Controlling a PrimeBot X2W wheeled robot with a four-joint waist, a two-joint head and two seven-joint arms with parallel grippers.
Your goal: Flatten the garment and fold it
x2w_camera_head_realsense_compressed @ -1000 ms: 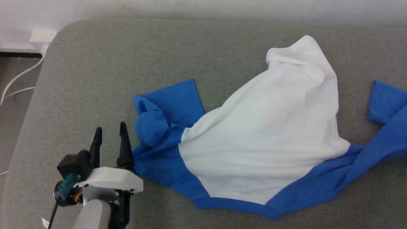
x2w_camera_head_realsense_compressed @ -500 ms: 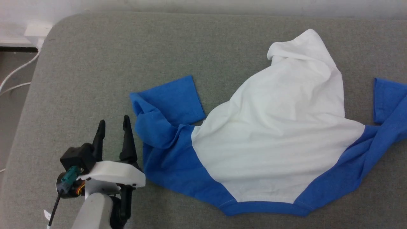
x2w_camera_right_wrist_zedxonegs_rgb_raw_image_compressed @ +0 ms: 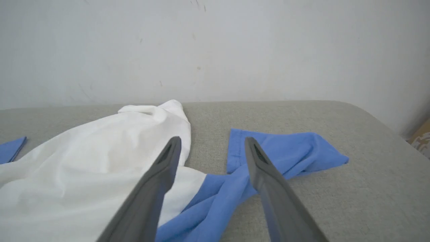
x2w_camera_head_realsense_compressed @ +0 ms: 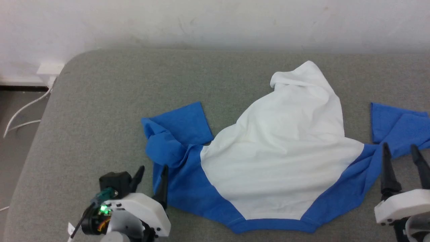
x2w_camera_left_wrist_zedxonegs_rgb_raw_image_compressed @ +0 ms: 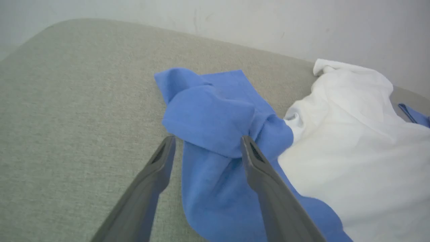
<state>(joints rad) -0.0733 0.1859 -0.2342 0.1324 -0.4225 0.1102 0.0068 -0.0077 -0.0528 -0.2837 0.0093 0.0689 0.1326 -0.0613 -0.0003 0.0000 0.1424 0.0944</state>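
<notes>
Left pincer [x2w_camera_head_realsense_compressed: 153, 169] and right pincer [x2w_camera_head_realsense_compressed: 399, 148] are held open, empty; creases could be trapped if the bunched garment [x2w_camera_head_realsense_compressed: 278, 151] is folded unflattened

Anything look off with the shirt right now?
The shirt is far from flat: the blue sleeve on the robot's left is bunched over itself, the other sleeve is twisted, and the white body humps up at its far end.
</notes>
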